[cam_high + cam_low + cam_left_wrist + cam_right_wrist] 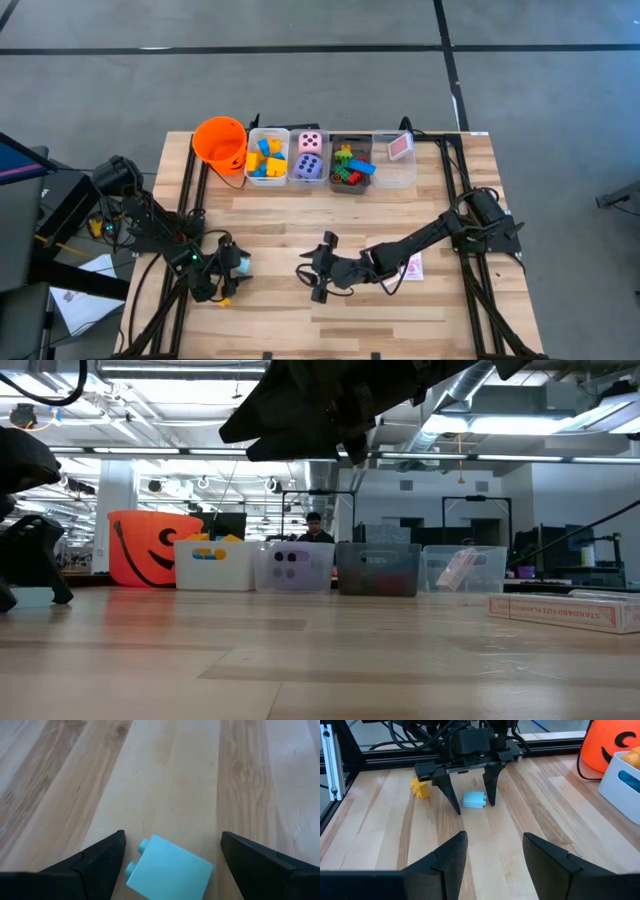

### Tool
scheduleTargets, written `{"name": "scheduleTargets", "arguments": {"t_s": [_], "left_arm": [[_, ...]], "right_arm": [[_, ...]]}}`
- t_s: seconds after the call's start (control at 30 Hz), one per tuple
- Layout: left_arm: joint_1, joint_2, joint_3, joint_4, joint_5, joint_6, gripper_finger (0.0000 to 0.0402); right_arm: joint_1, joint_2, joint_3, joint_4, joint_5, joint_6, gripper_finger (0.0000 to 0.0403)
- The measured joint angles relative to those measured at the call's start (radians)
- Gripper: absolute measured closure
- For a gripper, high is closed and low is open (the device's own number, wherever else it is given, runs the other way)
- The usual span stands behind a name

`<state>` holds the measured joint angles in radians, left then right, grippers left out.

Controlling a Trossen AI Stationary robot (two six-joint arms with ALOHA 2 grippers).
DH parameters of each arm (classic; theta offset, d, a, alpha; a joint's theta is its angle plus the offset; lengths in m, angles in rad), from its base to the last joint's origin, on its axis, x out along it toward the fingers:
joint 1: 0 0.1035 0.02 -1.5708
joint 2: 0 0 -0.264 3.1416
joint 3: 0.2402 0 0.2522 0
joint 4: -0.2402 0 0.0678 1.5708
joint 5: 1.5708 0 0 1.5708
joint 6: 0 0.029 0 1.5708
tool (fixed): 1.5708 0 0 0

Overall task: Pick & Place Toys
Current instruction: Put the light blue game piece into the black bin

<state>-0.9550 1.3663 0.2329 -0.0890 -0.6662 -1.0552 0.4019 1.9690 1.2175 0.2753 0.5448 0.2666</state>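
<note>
Here we see the left gripper [472, 800] low, jaws apart astride a pale blue block [167, 872], ready to close; the right gripper [322, 268] hovers mid-table, jaws half apart, empty.

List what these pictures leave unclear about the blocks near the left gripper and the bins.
- Light blue block: left wrist view, near end cut off by the picture's edge.
- Yellow block: right wrist view, partly behind the left gripper.
- Grey bin: low view, contents blurred through its wall.
</note>
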Motion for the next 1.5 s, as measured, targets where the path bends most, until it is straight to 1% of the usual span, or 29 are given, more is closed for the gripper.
{"name": "scheduleTargets", "arguments": {"t_s": [0.2, 0.27, 0.33, 0.43, 0.47, 0.53, 0.6, 0.63, 0.7, 0.8, 0.83, 0.87, 0.9, 0.93, 1.0, 1.03, 1.07, 1.1, 1.13, 1.2, 1.27, 1.33, 1.4, 1.5], "left_arm": [[-0.005, 0.000, 0.000, 0.007, 0.002, 0.052, 0.0078], [-0.011, 0.001, -0.004, 0.021, -0.015, 0.052, 0.0078], [-0.015, 0.001, -0.009, 0.059, -0.052, 0.014, 0.0078], [-0.009, -0.017, -0.014, 0.174, -0.131, -0.111, 0.0078], [-0.005, -0.028, -0.016, 0.222, -0.143, -0.142, 0.0078], [0.009, -0.055, -0.011, 0.336, -0.201, -0.166, 0.0078], [0.028, -0.079, -0.011, 0.457, -0.259, -0.143, 0.0078], [0.036, -0.092, -0.012, 0.536, -0.283, -0.096, 0.0078], [0.052, -0.126, -0.010, 0.746, -0.301, 0.096, 0.0078], [0.068, -0.162, 0.008, 1.071, -0.291, 0.533, 0.0078], [0.075, -0.171, 0.025, 1.165, -0.262, 0.681, 0.0078], [0.083, -0.180, 0.049, 1.242, -0.211, 0.813, 0.0078], [0.094, -0.186, 0.078, 1.290, -0.137, 0.921, 0.0078], [0.107, -0.192, 0.113, 1.299, -0.052, 1.000, 0.0078], [0.137, -0.193, 0.203, 1.243, 0.093, 1.073, 0.0078], [0.149, -0.193, 0.257, 1.173, 0.134, 1.085, 0.0078], [0.157, -0.193, 0.318, 1.074, 0.149, 1.093, 0.0078], [0.162, -0.193, 0.384, 0.936, 0.145, 1.097, 0.0078], [0.166, -0.190, 0.454, 0.781, 0.118, 1.099, 0.0078], [0.165, -0.163, 0.609, 0.476, -0.004, 1.101, 0.0078], [0.152, -0.130, 0.752, 0.220, -0.146, 1.100, 0.0078], [0.135, -0.100, 0.871, 0.005, -0.260, 1.066, 0.0078], [0.113, -0.079, 0.968, -0.187, -0.317, 0.977, 0.0078], [0.085, -0.074, 1.054, -0.479, -0.329, 0.728, 0.0078]], "right_arm": [[0.003, 0.000, 0.000, -0.008, -0.001, 0.000, 0.0214], [0.005, 0.000, 0.000, -0.007, -0.001, -0.001, 0.0214], [0.009, 0.000, 0.000, -0.006, -0.001, 0.003, 0.0214], [0.010, 0.000, 0.000, -0.005, -0.001, 0.025, 0.0214], [0.011, 0.000, 0.000, -0.003, -0.001, 0.030, 0.0214], [0.011, 0.000, 0.000, 0.008, -0.001, 0.030, 0.0214], [0.010, 0.000, 0.000, 0.024, -0.001, 0.024, 0.0214], [0.010, 0.000, 0.000, 0.034, -0.001, 0.017, 0.0214], [0.010, 0.000, 0.000, 0.062, -0.001, -0.013, 0.0214], [0.010, 0.000, 0.000, 0.117, -0.001, -0.081, 0.0214], [0.010, 0.000, 0.000, 0.138, -0.001, -0.108, 0.0214], [0.010, 0.000, 0.000, 0.159, -0.001, -0.133, 0.0214], [0.010, 0.000, 0.000, 0.182, -0.002, -0.157, 0.0214], [0.010, 0.000, 0.000, 0.202, -0.005, -0.180, 0.0214], [0.010, 0.000, 0.000, 0.238, -0.023, -0.224, 0.0214], [0.010, 0.000, 0.002, 0.249, -0.027, -0.241, 0.0214], [0.010, 0.000, 0.008, 0.252, -0.027, -0.253, 0.0214], [0.009, 0.000, 0.017, 0.252, -0.028, -0.267, 0.0214], [0.008, 0.000, 0.025, 0.253, -0.028, -0.274, 0.0214], [0.008, 0.000, 0.039, 0.247, -0.030, -0.278, 0.0214], [0.008, 0.000, 0.049, 0.221, -0.032, -0.279, 0.0214], [0.008, 0.000, 0.058, 0.191, -0.032, -0.278, 0.0214], [0.008, 0.000, 0.067, 0.152, -0.032, -0.277, 0.0214], [0.010, 0.000, 0.071, 0.087, -0.032, -0.257, 0.0214]]}}
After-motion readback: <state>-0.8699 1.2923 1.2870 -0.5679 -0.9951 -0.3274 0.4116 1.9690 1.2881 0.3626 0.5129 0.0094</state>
